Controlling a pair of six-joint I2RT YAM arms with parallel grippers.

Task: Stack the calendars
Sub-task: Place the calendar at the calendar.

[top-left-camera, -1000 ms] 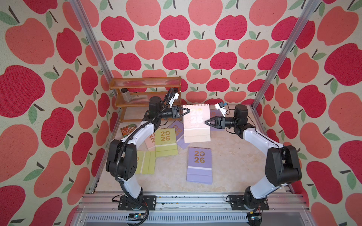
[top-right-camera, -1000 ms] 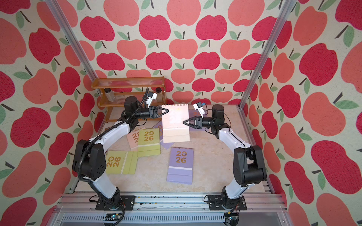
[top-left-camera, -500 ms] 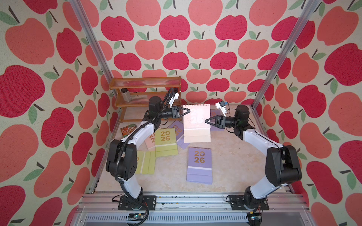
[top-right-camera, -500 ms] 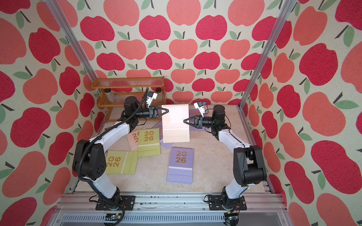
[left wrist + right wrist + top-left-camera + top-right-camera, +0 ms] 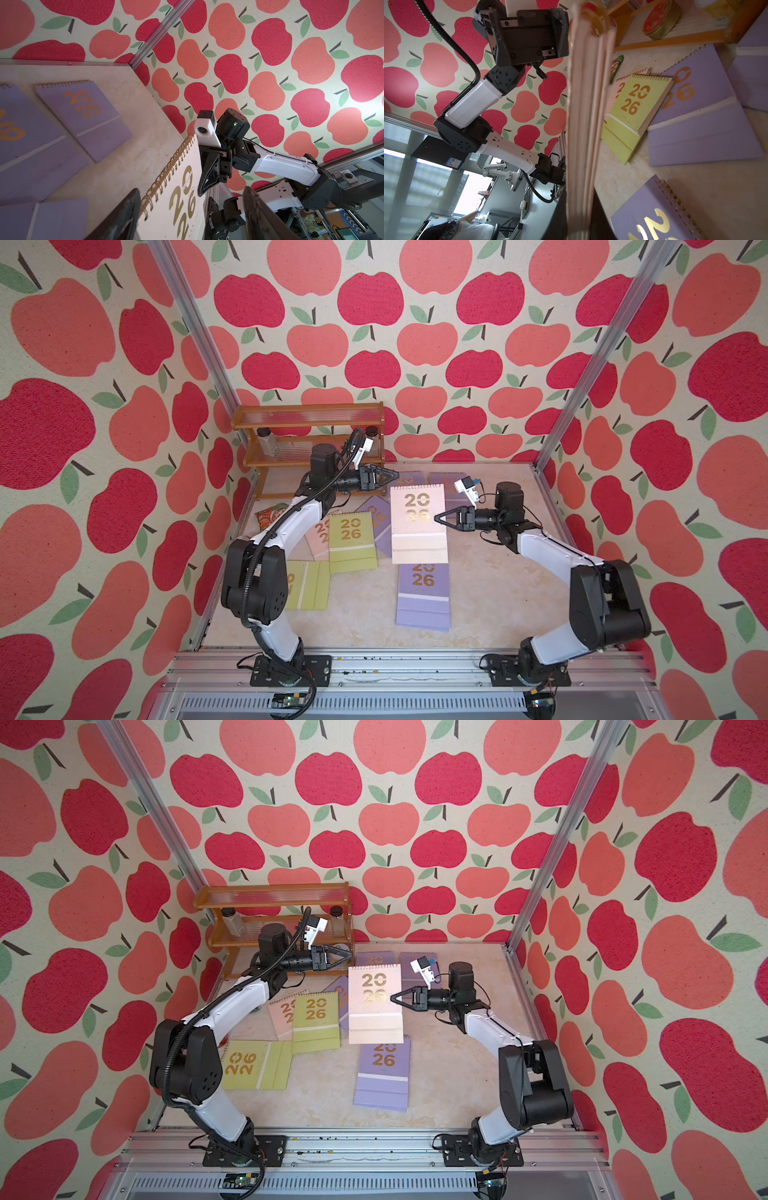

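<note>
A pale pink calendar (image 5: 417,526) (image 5: 374,1006) hangs in the air over the middle of the table. My right gripper (image 5: 438,517) (image 5: 395,999) is shut on its right edge; the right wrist view shows the calendar (image 5: 583,124) edge-on, clamped between the fingers (image 5: 600,218). My left gripper (image 5: 392,477) (image 5: 349,957) is open at the top left corner. In the left wrist view the spiral corner of the calendar (image 5: 176,197) lies between the spread fingers (image 5: 124,214). Several more calendars lie flat: yellow-green (image 5: 351,541), lilac (image 5: 424,593), yellow-green (image 5: 307,585), lilac (image 5: 449,485).
A wooden rack (image 5: 307,435) with small jars stands at the back left corner. A crinkled snack packet (image 5: 270,514) lies by the left wall. A pink calendar (image 5: 318,531) and a lilac one (image 5: 376,514) are partly covered by the others.
My right gripper shut on the pink calendar's right edge. Then my left gripper opened and let go of its top left corner. The calendar's top edge sank a little.
</note>
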